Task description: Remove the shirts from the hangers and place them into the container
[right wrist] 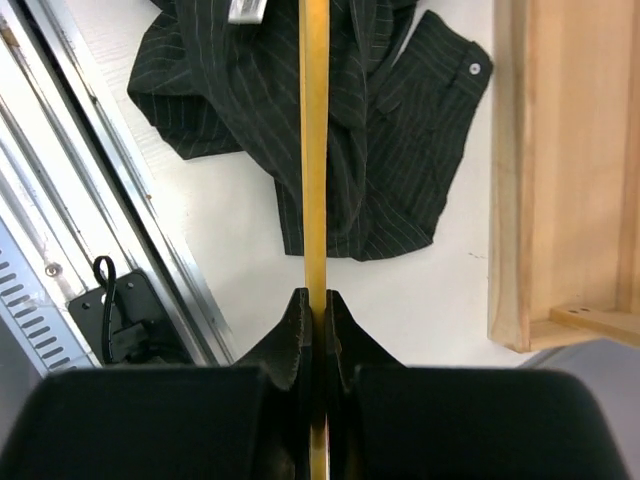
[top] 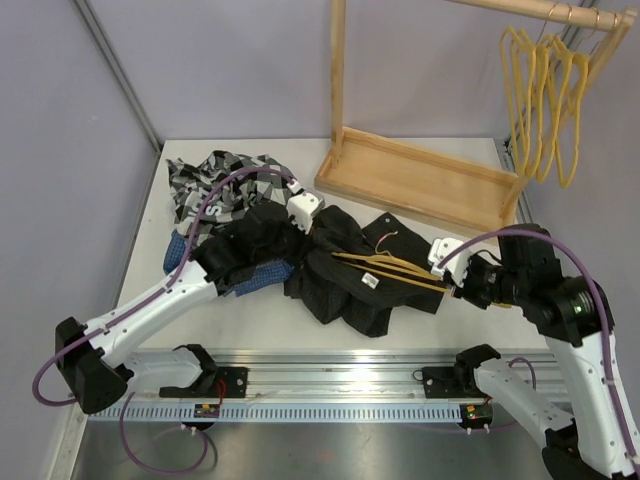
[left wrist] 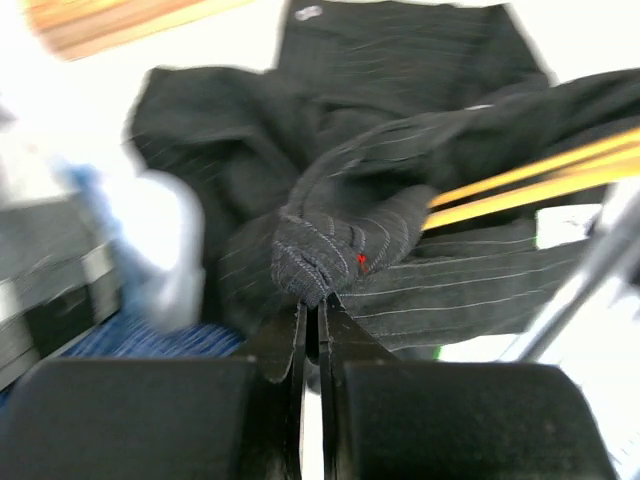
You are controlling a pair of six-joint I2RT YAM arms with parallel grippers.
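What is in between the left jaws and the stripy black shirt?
Nothing visible. The left gripper is shut on a bunched fold of the stripy black shirt. The right gripper is shut on the yellow hanger.

Pt of hanger (top: 398, 271) hidden w/in pinstriped shirt (top: 335, 290).

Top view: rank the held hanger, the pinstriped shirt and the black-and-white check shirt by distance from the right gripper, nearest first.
1. hanger: clamped in the right gripper, reaching left.
2. pinstriped shirt: centre, draped over the hanger.
3. black-and-white check shirt: far left, at the back.
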